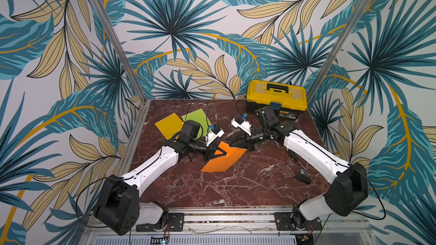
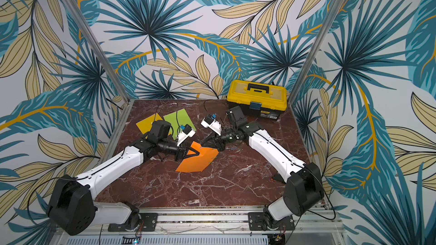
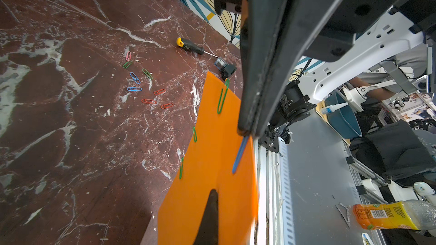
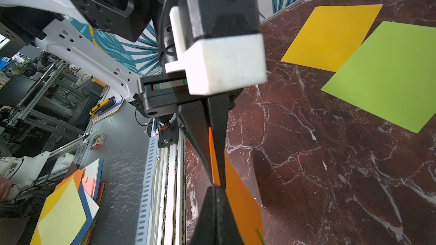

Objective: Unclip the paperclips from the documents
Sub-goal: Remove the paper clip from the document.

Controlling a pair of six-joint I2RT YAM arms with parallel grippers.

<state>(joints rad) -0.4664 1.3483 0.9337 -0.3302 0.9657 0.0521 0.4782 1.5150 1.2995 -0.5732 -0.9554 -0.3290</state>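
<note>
Paper is limp: your left gripper [image 3: 245,134] pinches the orange sheet [image 3: 207,137], right gripper [image 4: 215,187] closed; pull the stiff blue paperclip [image 3: 239,156] endwise.

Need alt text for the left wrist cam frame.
The left gripper is shut on the orange sheet, a blue paperclip sticking out just past the right gripper's tips. Three green paperclips sit along the sheet's edges; loose paperclips and a screwdriver lie on the marble table beyond.
</note>
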